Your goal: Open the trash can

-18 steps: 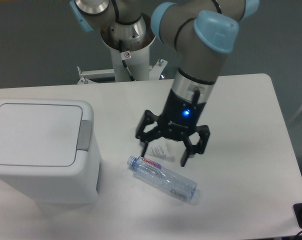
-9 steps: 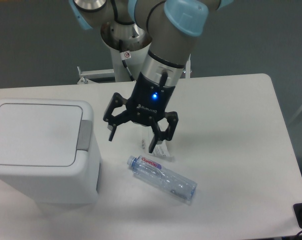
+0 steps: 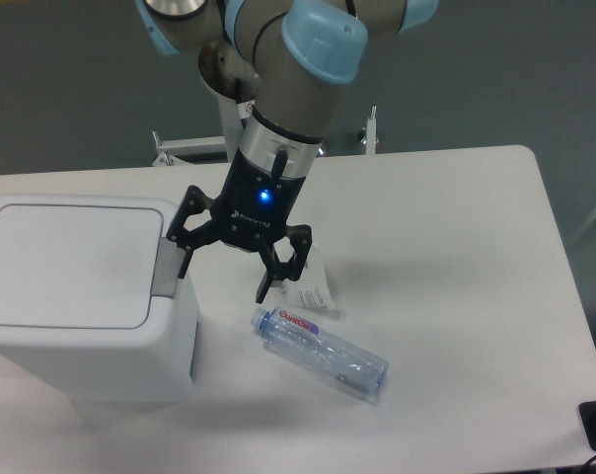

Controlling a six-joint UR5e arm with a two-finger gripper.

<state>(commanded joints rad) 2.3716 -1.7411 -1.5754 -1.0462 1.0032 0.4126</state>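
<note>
The fixed camera shows the trash can [image 3: 86, 301] at the left end of the table [image 3: 456, 257], a big white box with rounded corners, its flat lid [image 3: 71, 262] lying shut and level on top. The grey push tab [image 3: 166, 267] runs as a narrow strip along the lid's right edge, its long side pointing away from the camera toward the back of the table. That tab is the spot the opening most likely turns on, and it sits just to the left of the claw [image 3: 224, 272]: the claw's left finger [image 3: 183, 259] hangs right at the can's upper right corner, over or just beside the tab, though whether it touches cannot be told from this angle. The claw points down with its two fingers spread wide apart and nothing between them. With only one arm here, the short gap to close looks like a small shift left and down onto the tab. What is inside the can is hidden by the closed lid. Out from the can, on the bare tabletop to its right, a small white paper tag [image 3: 311, 288] lies just below and right of the claw's right finger, and nearer the camera a clear plastic bottle [image 3: 320, 353] lies on its side, cap end toward the can, apparently empty, its length slanting toward the table's front right.
</note>
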